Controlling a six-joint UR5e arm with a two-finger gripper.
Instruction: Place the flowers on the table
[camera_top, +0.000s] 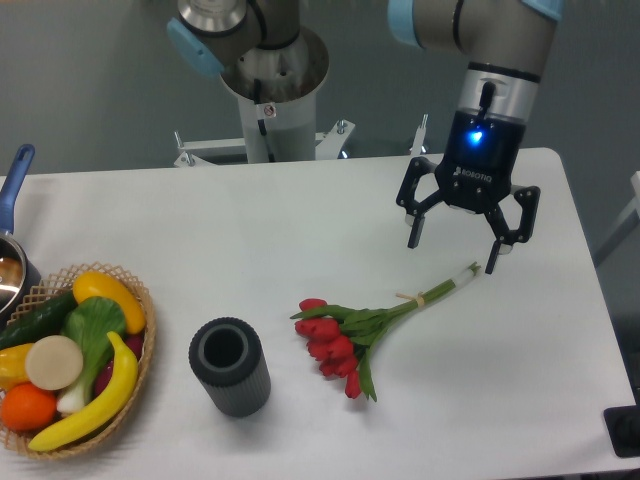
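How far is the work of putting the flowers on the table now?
It looks done: the bunch of red tulips with pale green stems lies flat on the large white tabletop, beside the dark grey ribbed vase. The two-finger gripper holds nothing; it is open above the stem ends. Nothing visible remains.

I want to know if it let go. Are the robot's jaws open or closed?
Open. The gripper hangs above the table with its jaws spread wide and nothing between them; the flowers lie flat below.
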